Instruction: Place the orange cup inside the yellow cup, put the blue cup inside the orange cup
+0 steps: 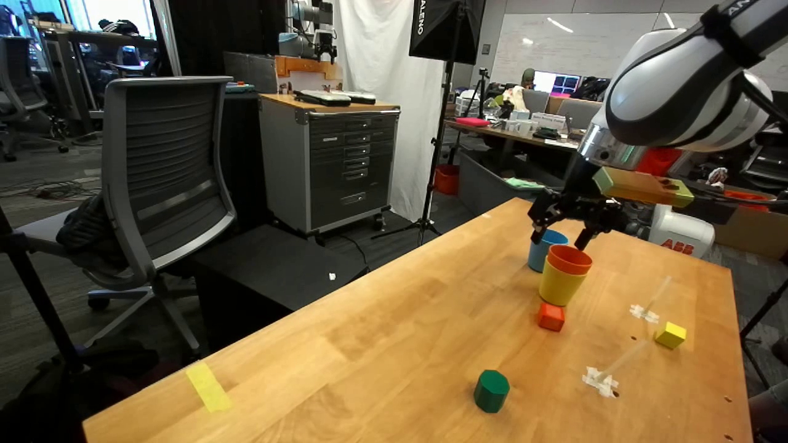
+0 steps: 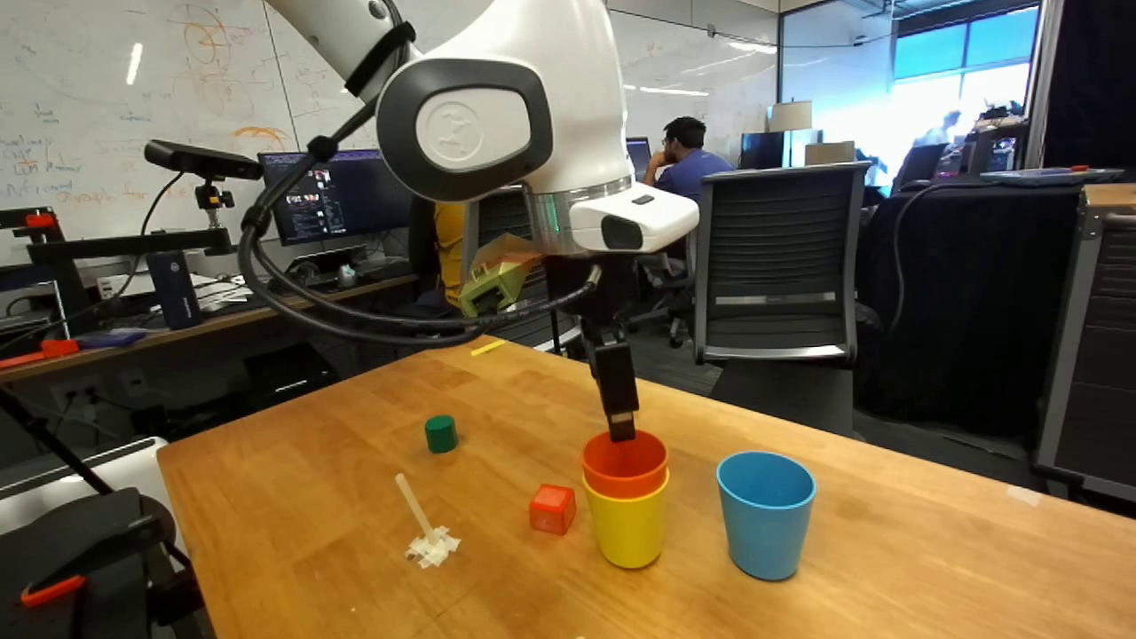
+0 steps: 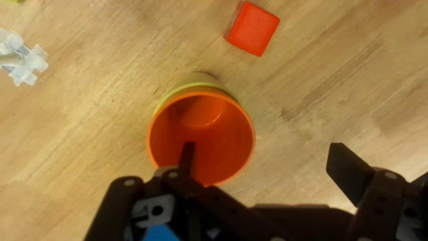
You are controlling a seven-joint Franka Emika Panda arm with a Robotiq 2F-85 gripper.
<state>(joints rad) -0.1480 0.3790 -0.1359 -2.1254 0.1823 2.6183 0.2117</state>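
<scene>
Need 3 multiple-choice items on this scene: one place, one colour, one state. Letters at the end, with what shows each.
1. Where is the orange cup?
A) inside the blue cup
B) inside the yellow cup
C) beside the green block

2. What colour is the block nearest the yellow cup?
A) green
B) yellow
C) red

3. What state is the gripper in?
A) open
B) shut on the blue cup
C) shut on nothing

Right letters:
1. B: in both exterior views, the orange cup's upper part stands out of the yellow cup, the rest hidden inside it.
2. C: in both exterior views, the block closest to the yellow cup is red.
3. A: the wrist view shows the jaws standing wide apart.
</scene>
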